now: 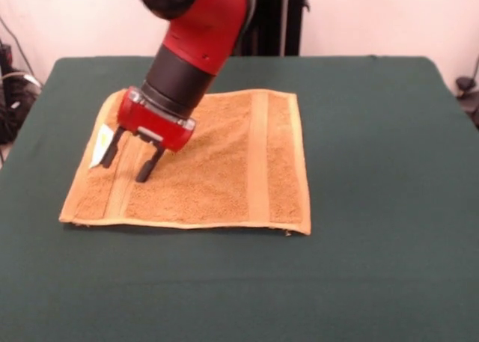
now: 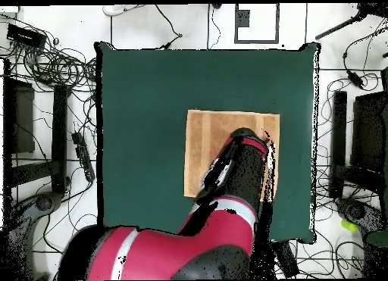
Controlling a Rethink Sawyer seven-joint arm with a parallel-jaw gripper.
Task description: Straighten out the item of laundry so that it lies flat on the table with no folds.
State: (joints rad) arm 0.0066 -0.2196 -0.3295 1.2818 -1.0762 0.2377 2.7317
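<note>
The orange-tan towel point(image 1: 217, 170) lies spread out on the dark green table point(image 1: 374, 132), left of centre in the front view. Its surface looks flat, with one paler band point(image 1: 258, 155) at the right and another point(image 1: 120, 188) at the left. A small white label point(image 1: 100, 144) sticks out at its left edge. My gripper point(image 1: 124, 171) is open and empty, with its fingertips at or just above the towel's left part, near the label. In the overhead view the towel point(image 2: 220, 130) lies right of the table's point(image 2: 144, 104) centre, and my arm point(image 2: 239, 172) covers part of it.
Cables and dark equipment point(image 2: 53, 73) lie on the floor round the table. More cables point(image 1: 11, 87) show past the table's left edge in the front view. Green cloth stretches wide to the right of the towel and in front of it.
</note>
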